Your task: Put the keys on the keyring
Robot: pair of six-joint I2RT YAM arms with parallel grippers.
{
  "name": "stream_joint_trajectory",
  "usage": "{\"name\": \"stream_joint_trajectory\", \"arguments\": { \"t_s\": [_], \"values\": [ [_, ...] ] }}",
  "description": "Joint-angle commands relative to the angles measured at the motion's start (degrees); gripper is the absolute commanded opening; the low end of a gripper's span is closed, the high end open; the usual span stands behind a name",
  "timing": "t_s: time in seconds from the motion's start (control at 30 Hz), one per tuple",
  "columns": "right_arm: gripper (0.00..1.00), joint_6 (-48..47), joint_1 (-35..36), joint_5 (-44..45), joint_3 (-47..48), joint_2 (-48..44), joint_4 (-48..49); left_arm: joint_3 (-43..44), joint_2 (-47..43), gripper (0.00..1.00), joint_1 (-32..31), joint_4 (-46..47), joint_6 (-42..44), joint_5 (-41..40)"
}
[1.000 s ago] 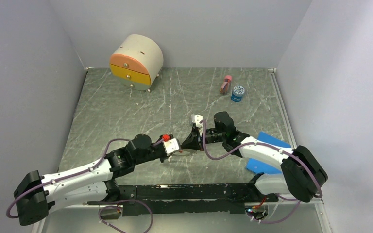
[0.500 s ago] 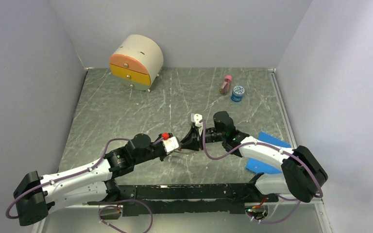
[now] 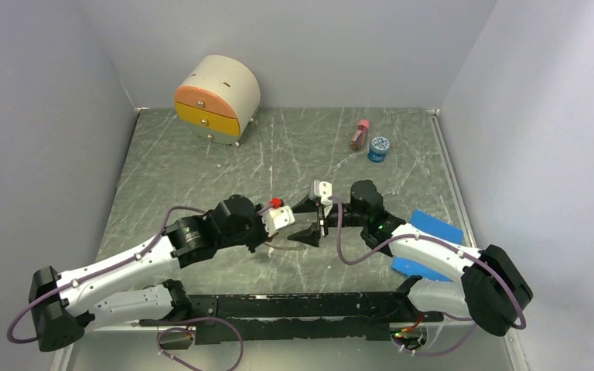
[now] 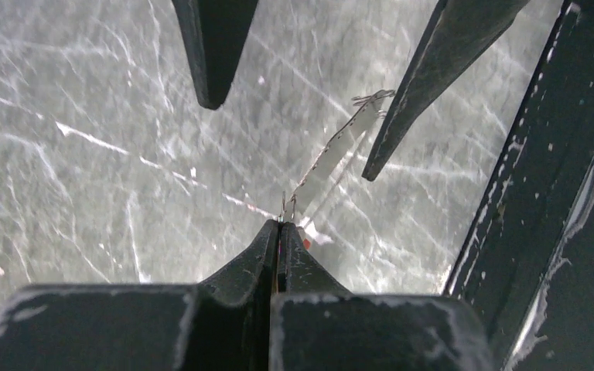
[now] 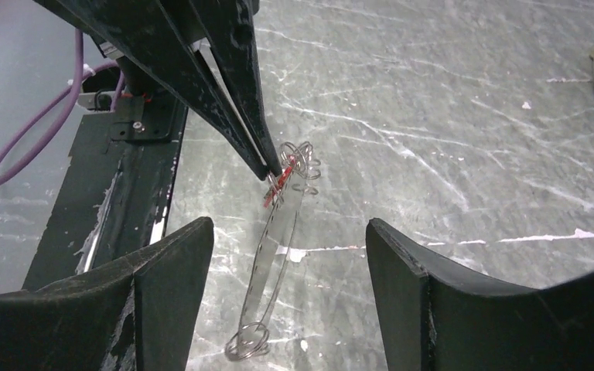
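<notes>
The keyring (image 5: 278, 247) is a thin wire hoop seen edge-on, with small wire coils at both ends. In the left wrist view the keyring (image 4: 332, 151) runs up and right from my fingertips. My left gripper (image 4: 280, 224) is shut on its near end. From the right wrist view, the left gripper (image 5: 271, 171) pinches the hoop's far end. A red-and-white sliver of a key tag (image 4: 311, 236) shows just under those tips; the keys are otherwise hidden. My right gripper (image 5: 288, 228) is open, with its fingers (image 4: 210, 54) on either side of the hoop and not touching it.
A round drawer chest (image 3: 216, 99) stands at the back left. A pink bottle (image 3: 360, 134) and a blue-lidded jar (image 3: 379, 148) are at the back right. A blue sheet (image 3: 433, 232) lies under the right arm. The black rail (image 3: 294, 305) runs along the near edge.
The right gripper has opened and let go of the hoop. The left gripper has closed on it, and the left arm has shifted slightly forward and right.
</notes>
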Motion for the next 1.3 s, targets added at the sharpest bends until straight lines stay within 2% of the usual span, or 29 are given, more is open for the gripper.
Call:
{"name": "stream_joint_trajectory", "arguments": {
  "t_s": [0.0,0.07,0.17,0.23,0.5,0.9,1.07,1.27],
  "values": [
    [0.73,1.1,0.0,-2.3,0.1,0.8,7.6,6.9,3.6,0.03,0.0,-10.6,-2.7,-0.8],
    [0.68,2.6,0.0,-3.5,-0.1,1.7,10.2,8.4,4.9,0.03,0.1,-12.8,-2.9,-0.8],
    [0.54,4.2,0.1,-5.6,-0.3,3.6,13.6,9.7,5.7,0.03,0.1,-14.0,-3.0,-0.8],
    [0.49,5.2,0.2,-6.8,-0.3,4.9,15.4,10.4,5.9,0.03,0.1,-14.3,-3.5,-0.8],
    [0.46,10.4,1.3,-8.6,-2.9,9.0,27.9,10.1,5.3,0.03,0.1,-13.0,-3.9,-0.3],
    [0.44,12.9,3.7,-9.2,-1.3,15.4,33.2,9.2,5.0,0.02,0.1,-9.7,-3.8,2.1],
    [0.32,14.0,3.8,-10.1,-0.8,17.4,35.5,8.8,4.8,0.03,0.1,-8.7,-3.9,3.0],
    [0.05,15.9,3.8,-12.1,0.5,19.7,37.6,8.3,4.8,0.03,0.1,-8.0,-4.1,3.3]
  ]
}}
